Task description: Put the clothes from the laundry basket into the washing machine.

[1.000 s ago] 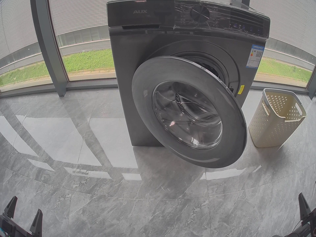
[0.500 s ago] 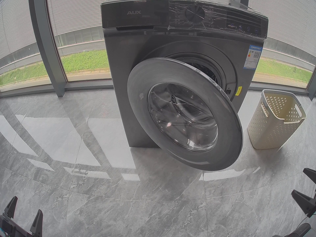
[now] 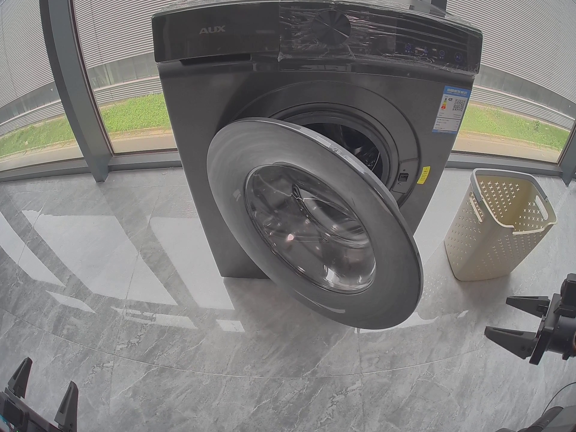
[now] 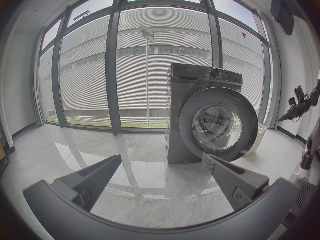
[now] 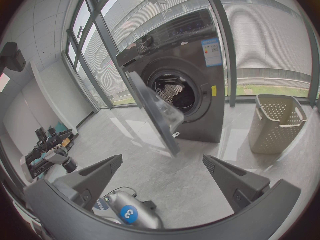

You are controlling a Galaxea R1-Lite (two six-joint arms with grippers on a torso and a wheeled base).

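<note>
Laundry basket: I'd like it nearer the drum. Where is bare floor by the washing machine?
Widest bare floor lies to the left of the washing machine, and in front of the open door. Tight: the strip between door and laundry basket.

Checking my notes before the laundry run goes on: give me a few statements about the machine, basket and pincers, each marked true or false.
1. The door of the washing machine stands open. True.
2. The laundry basket lies tipped on its side. False: it stands upright.
3. The right pincer is open and empty. True.
4. The left pincer grips a garment. False: it is open, holding nothing.
</note>
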